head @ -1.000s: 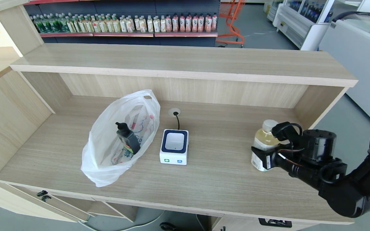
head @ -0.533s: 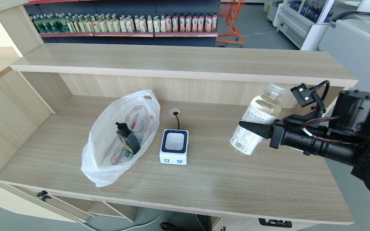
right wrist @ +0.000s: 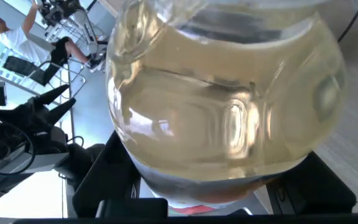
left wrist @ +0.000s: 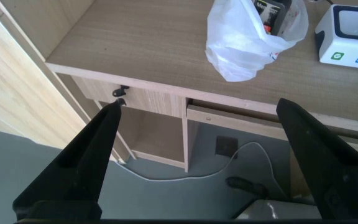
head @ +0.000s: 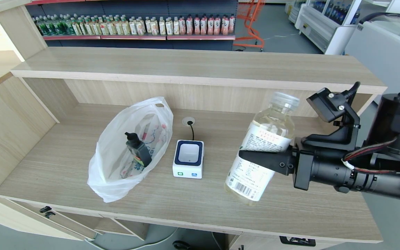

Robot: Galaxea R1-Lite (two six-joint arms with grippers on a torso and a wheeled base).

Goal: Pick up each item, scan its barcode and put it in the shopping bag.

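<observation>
Above the wooden counter [head: 203,198], the right gripper [head: 252,154] is closed around a clear plastic bottle of yellowish drink [head: 267,137], held tilted with its barcode end low, probably for the white square scanner [head: 188,158] to its left; the white shopping bag [head: 116,173] lies beyond.

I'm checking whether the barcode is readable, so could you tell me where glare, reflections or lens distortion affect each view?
Head view: counter edges bow slightly from the wide lens; the barcode on the bottle shows no glare. Right wrist view: bright highlights on the bottle, its liquid warping the background. Left wrist view: shopping bag evenly lit.
</observation>
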